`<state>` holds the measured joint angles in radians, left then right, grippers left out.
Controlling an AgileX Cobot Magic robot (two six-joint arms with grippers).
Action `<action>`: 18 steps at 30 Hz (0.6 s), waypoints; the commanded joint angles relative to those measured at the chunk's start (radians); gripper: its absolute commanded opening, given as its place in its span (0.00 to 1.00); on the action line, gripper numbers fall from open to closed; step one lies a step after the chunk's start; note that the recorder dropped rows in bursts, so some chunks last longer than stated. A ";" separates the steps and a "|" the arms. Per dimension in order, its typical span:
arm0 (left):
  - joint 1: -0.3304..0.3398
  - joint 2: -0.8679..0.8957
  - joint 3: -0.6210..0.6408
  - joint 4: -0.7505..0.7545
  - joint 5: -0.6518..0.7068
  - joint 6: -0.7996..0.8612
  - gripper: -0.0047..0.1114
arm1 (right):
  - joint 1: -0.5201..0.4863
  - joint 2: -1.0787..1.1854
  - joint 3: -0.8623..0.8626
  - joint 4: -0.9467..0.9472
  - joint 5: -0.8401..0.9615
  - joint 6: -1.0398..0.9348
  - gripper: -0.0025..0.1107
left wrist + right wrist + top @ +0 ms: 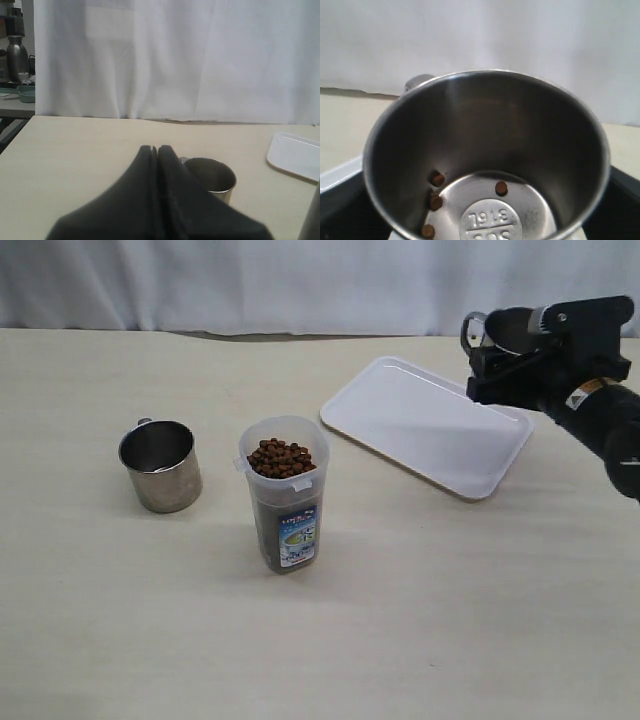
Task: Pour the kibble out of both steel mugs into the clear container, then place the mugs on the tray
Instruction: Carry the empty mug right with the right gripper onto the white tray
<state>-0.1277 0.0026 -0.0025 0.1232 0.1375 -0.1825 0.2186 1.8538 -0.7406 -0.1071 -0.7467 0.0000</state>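
Beige table (400,620), right claw (510,360) clamped on steel mug (508,328) near tray (420,420), left claw (156,150) together

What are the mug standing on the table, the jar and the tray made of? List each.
Mug: polished stainless steel, going by its mirror-like reflections. Jar: translucent plastic, kibble showing through. Tray: smooth white, probably plastic.

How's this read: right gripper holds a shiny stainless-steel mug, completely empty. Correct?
Not quite. The right gripper does hold the shiny stainless-steel mug, but it isn't empty: a few reddish-brown kibble pellets sit on its bottom, as the right wrist view shows.
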 commanded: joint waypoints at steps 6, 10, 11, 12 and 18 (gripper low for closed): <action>0.000 -0.003 0.003 -0.006 -0.012 -0.002 0.04 | -0.031 0.266 -0.181 -0.062 -0.033 0.038 0.07; 0.000 -0.003 0.003 -0.006 -0.012 -0.002 0.04 | -0.047 0.308 -0.198 -0.062 -0.039 0.044 0.07; 0.000 -0.003 0.003 -0.006 -0.012 -0.002 0.04 | -0.047 0.315 -0.201 -0.062 -0.040 0.046 0.07; 0.000 -0.003 0.003 -0.006 -0.012 -0.002 0.04 | -0.047 0.323 -0.200 -0.066 -0.040 0.046 0.07; 0.000 -0.003 0.003 -0.006 -0.012 -0.002 0.04 | -0.057 0.367 -0.200 -0.062 -0.105 0.044 0.07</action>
<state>-0.1277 0.0026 -0.0025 0.1232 0.1375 -0.1825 0.1737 2.2080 -0.9364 -0.1625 -0.7939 0.0435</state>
